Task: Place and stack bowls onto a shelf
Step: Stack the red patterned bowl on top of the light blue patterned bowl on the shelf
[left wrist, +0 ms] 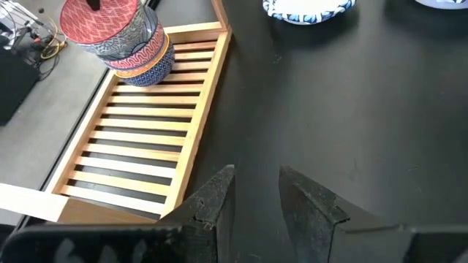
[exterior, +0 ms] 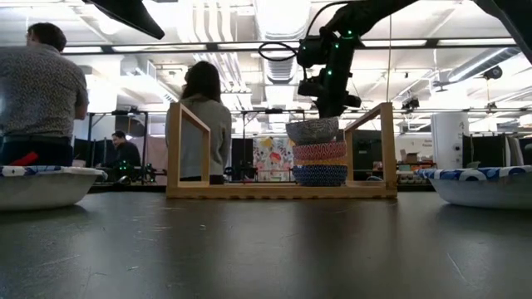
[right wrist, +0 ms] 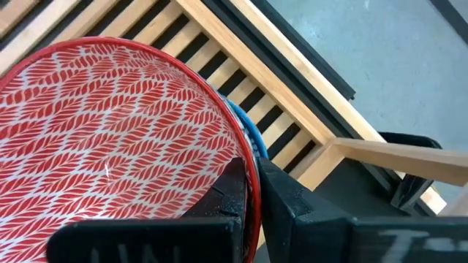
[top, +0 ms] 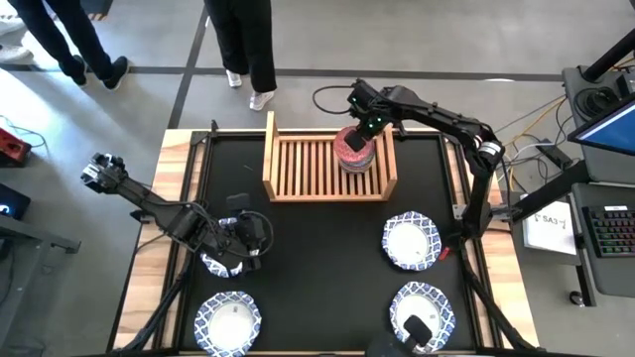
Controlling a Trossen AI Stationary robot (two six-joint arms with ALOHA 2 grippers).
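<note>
Stack of small bowls (top: 354, 151) sits at the right end of the shelf (top: 298, 169), at twelve o'clock on the tabletop (top: 317, 258). My right gripper (right wrist: 252, 193) hangs over it, fingers pinched tight on the rim of the red bowl (right wrist: 110, 139), one finger inside, one outside. The bowl is tilted, not yet nested flat on the bowls beneath; a blue rim peeks out under it. The coming move turns on this: the stack lies straight below my right fingers, so lower, level, let go.

Red bowl: red-on-white leaf pattern inside, thin red rim, grey-patterned outside in the low view.

My left gripper (top: 238, 238) waits at eight o'clock, fingers part open, above bare black tabletop.
</note>
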